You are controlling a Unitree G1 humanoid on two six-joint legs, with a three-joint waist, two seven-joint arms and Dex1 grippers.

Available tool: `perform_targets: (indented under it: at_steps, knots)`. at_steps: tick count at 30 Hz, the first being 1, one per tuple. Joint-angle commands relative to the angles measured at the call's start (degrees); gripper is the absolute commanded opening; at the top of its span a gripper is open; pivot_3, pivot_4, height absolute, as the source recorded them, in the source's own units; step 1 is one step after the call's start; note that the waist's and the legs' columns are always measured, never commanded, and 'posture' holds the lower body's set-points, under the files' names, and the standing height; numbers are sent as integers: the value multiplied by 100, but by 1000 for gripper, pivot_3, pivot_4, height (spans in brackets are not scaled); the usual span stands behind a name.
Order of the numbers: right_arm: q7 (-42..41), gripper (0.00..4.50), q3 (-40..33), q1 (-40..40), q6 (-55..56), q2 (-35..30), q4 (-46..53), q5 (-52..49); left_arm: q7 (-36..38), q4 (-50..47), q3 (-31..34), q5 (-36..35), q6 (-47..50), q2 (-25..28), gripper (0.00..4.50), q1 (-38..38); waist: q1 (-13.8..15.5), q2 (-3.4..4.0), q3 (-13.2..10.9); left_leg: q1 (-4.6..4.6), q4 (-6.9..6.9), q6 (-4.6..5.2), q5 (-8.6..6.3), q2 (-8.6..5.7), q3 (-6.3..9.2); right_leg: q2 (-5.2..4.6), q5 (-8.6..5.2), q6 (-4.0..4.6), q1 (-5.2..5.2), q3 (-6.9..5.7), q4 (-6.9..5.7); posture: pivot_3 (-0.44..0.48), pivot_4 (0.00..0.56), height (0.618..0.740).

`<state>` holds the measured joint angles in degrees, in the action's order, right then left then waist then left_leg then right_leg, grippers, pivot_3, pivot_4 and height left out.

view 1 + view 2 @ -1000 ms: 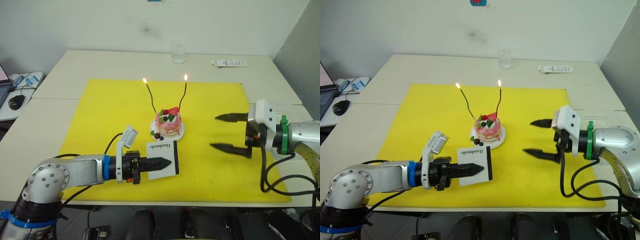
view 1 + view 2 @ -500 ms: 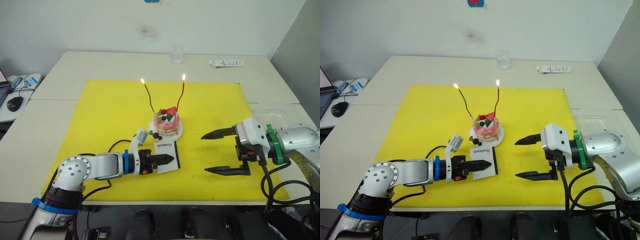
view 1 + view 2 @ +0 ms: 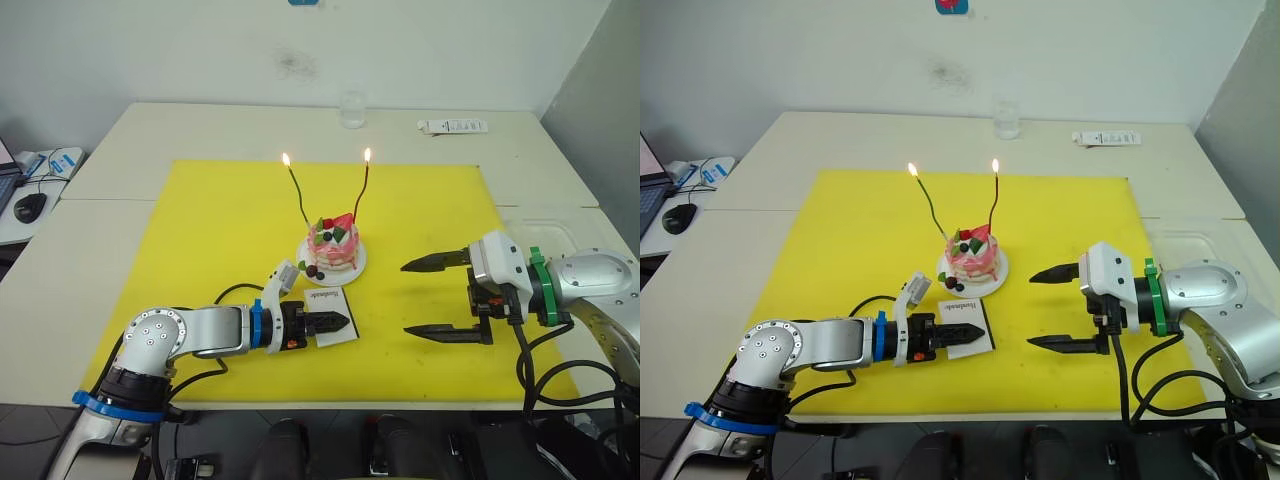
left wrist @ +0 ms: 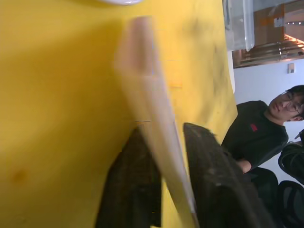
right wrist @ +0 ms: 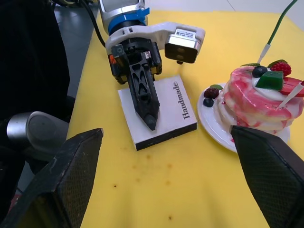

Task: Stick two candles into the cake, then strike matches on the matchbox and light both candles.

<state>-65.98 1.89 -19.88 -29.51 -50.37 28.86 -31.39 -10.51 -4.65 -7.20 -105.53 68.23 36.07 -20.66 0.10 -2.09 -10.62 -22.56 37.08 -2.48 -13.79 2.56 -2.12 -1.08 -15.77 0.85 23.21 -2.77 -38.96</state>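
Note:
The pink-and-white cake [image 3: 335,246] sits on its small white plate [image 3: 357,268] in the middle of the yellow mat. A green candle [image 3: 298,196] and a red candle [image 3: 362,191] stand in it, both with a small flame at the tip. Just in front of the cake the white matchbox [image 3: 334,299] rests on the mat, with my left gripper [image 3: 336,322] opening to release it. In the left wrist view the matchbox [image 4: 153,111] sits edge-on between the two fingers [image 4: 213,183]. My right gripper [image 3: 407,298] hovers open to the right of the cake, holding nothing. The matches are out of view.
A clear glass [image 3: 351,110] and a white strip-shaped object [image 3: 455,126] lie at the table's far side. A mouse [image 3: 30,207] sits far left, off the mat [image 3: 200,230]. A person [image 4: 266,128] sits at the near edge of the table.
The left gripper has brought the matchbox down onto the mat in front of the cake. The right gripper has moved in a little toward the cake and stayed open. Both flames keep burning.

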Motion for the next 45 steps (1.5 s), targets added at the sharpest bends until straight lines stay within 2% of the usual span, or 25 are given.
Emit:
perform_targets:
  at_steps: [1, 8, 16, 18, 20, 21, 24, 29, 31, 38, 42, 45]
  knots:
    - [31, 4500, -29, -123, 82, 39, 74, -18, 46, -49, 93, 10, 41, 115, 2503, -40, -1, 0, 0, 1, 0, 0, 0, 0, 0, 0, 0, 0, 0, 0, 0, 0, 150, 740]
    - [-21, 4500, 16, -169, 125, 87, 0, 40, 34, -151, 321, -333, 38, 667, 4487, 54, -18, 1, 0, 11, -2, -6, 4, 4, 1, 3, 1, 1, -2, 1, -7, 0, 150, 740]
    - [-213, 4500, 118, -252, 373, 132, -371, 182, 139, -438, 767, -586, -30, 1647, 4487, 553, -29, 1, 0, 12, -5, -6, 3, 3, -2, 2, 0, 1, -2, 5, -3, 0, 150, 740]
    - [-263, 4500, 111, -231, 446, 127, -504, 221, 384, -622, 998, -427, 40, 1961, 4487, 703, -29, 1, 0, 13, -6, -5, 3, 4, -2, 3, 0, 1, -1, 7, -3, 0, 150, 740]
    - [-286, 4500, 98, -204, 539, 136, -633, 283, 726, -794, 1265, -94, 75, 2224, 4487, 849, -24, 1, 0, 13, -8, -6, 3, 5, -2, 3, 0, 2, 1, 6, -3, 0, 150, 740]
    - [-271, 4500, 66, -181, 571, 142, -710, 313, 1165, -976, 1480, 376, 11, 2380, 4487, 946, -18, 3, -1, 13, -9, -6, 3, 3, -3, 2, -1, 3, 1, 5, -3, 0, 150, 740]
    - [-169, 4500, -108, -95, 542, 167, -925, 299, 3085, -1777, 1870, 2582, -1048, 2996, 4487, 1538, -22, 0, -3, 7, -8, -6, 3, 3, -4, 2, -1, 3, 5, 2, -1, 0, 150, 740]
    - [109, 4500, -441, 123, 365, 199, -1097, 169, 4432, -1834, 2334, 4294, -2413, 2917, 4487, 2075, 14, 14, -7, 4, -13, -6, 2, 2, -17, -1, -6, 13, 9, 5, 6, 0, 150, 740]
    - [212, 4500, -511, 174, 311, 219, -1092, 153, 4697, -1800, 2349, 4870, -2829, 2860, 4487, 2059, 27, 15, -7, -4, -13, -5, 1, 3, -14, -1, -7, 13, 14, 1, 6, 0, 150, 740]
    - [513, 4500, -783, 342, 144, 204, -963, 77, 4656, -1067, 2210, 6777, -3990, 2550, 4487, 1591, 31, 15, -8, -6, -13, -2, 0, 5, -15, -1, -6, 12, 16, 1, 7, 0, 150, 740]
    - [587, 4500, -950, 360, 214, 98, -1158, 214, 4977, -582, 2271, 7045, -4300, 2204, 4487, 1427, 22, 15, -8, -14, -13, 3, -3, 8, -22, 0, -7, 11, 25, 6, 7, 0, 150, 740]
    - [588, 4500, -1113, 451, 243, -30, -1320, 300, 5335, -358, 2294, 7264, -4488, 2144, 4487, 1489, 17, 13, -8, -21, -12, 3, -3, 9, -21, 0, -6, 11, 29, 4, 8, 0, 150, 740]
